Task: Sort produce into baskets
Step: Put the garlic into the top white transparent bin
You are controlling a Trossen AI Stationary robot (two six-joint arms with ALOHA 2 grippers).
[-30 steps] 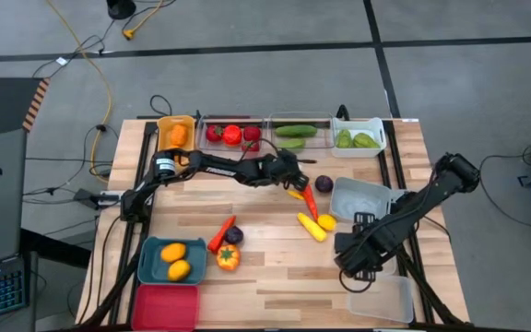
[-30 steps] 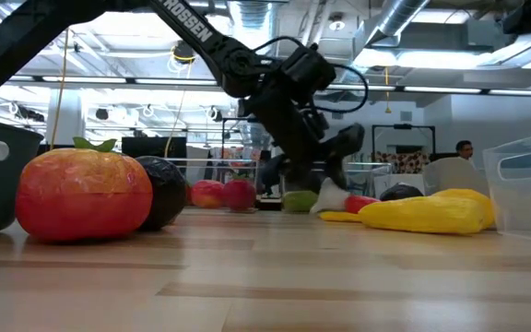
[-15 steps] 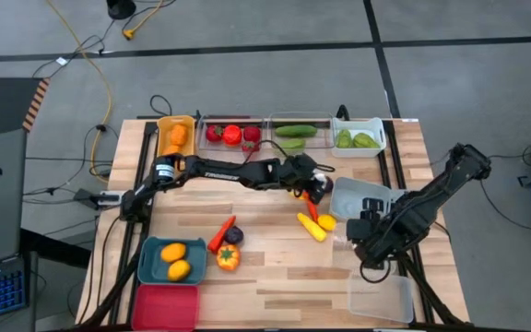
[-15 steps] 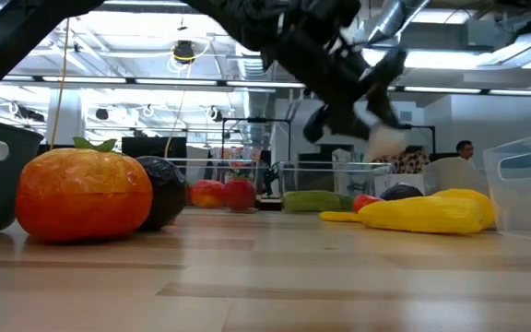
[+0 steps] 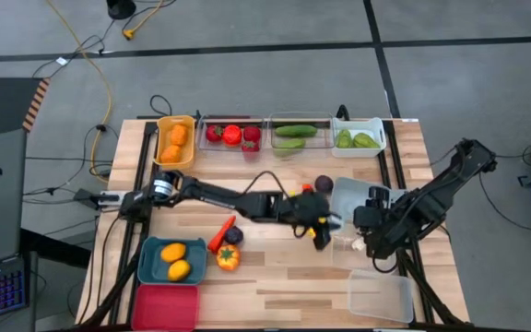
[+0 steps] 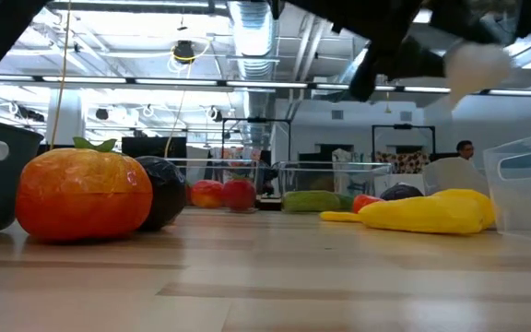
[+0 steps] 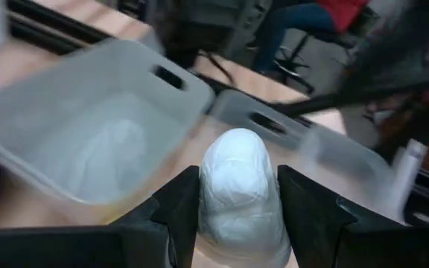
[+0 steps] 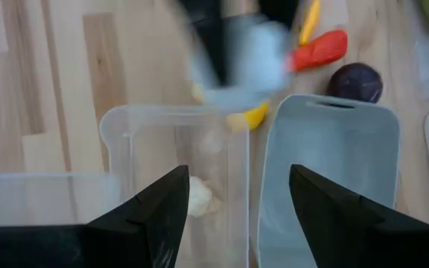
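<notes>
In the high view, lower left, a teal bin [image 5: 151, 263] holds two orange fruits beside a red bin [image 5: 165, 306]; just right lie a tomato [image 5: 228, 258] and a dark purple piece [image 5: 234, 235]; along the top edge sit four filled bins [image 5: 175, 124]; at centre the left gripper [image 5: 325, 226] is clamped on a white vegetable [image 7: 240, 190], raised off the table by a clear bin [image 8: 173, 160]; right of centre the right gripper [image 5: 365, 226] hangs parted, holding nothing, over a pale grey bin [image 8: 330, 175].
</notes>
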